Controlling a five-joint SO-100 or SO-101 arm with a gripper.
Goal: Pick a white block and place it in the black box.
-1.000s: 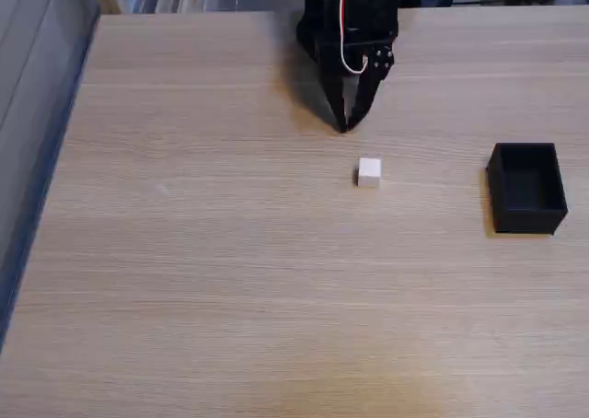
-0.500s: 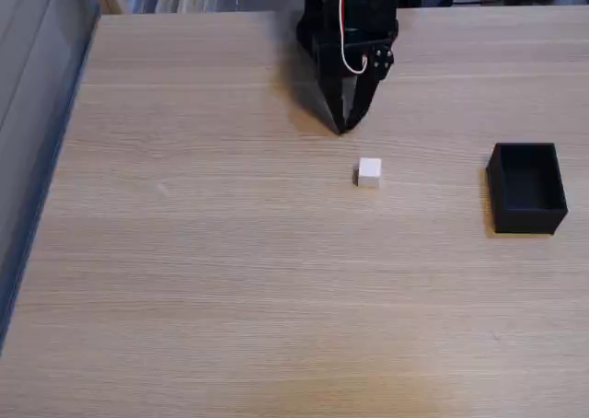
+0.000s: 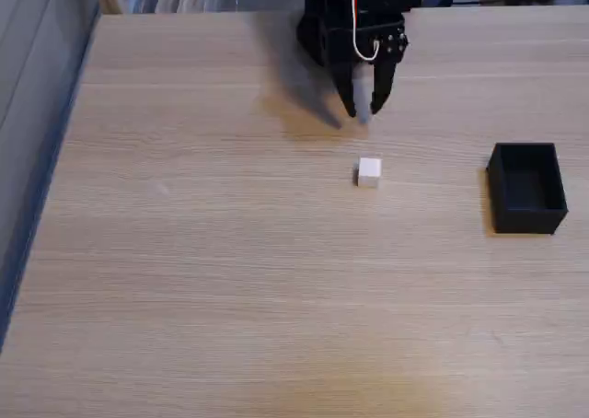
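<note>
In the fixed view the near half of the wooden surface (image 3: pixel 276 326) lies bare, its pale grain running left to right. Past the middle, a little right of centre, the white block (image 3: pixel 369 171) sits flat on the wood, with nothing touching it. Level with it but well apart, close to the right edge, stands the black box (image 3: pixel 525 187), open side up and its long walls running near to far; its inside is dark and I cannot tell whether anything lies in it. Farther back, between the block and the far edge, hangs the claw (image 3: pixel 364 111), pointing down toward the wood and a touch left of the block's line. Its two dark fingers are parted a little, with a narrow strip of lighter wood showing between them, and they grip nothing. The tips are near the block but clear of it, and a soft shadow falls on the wood to their left. Above the tips the black arm (image 3: pixel 354 13) rises at the far edge, a white cable (image 3: pixel 355 33) looping down its front. To the left, beyond the surface's left edge, a grey floor and a blue strip run alongside. Past the far edge are blurred items I cannot make out.
</note>
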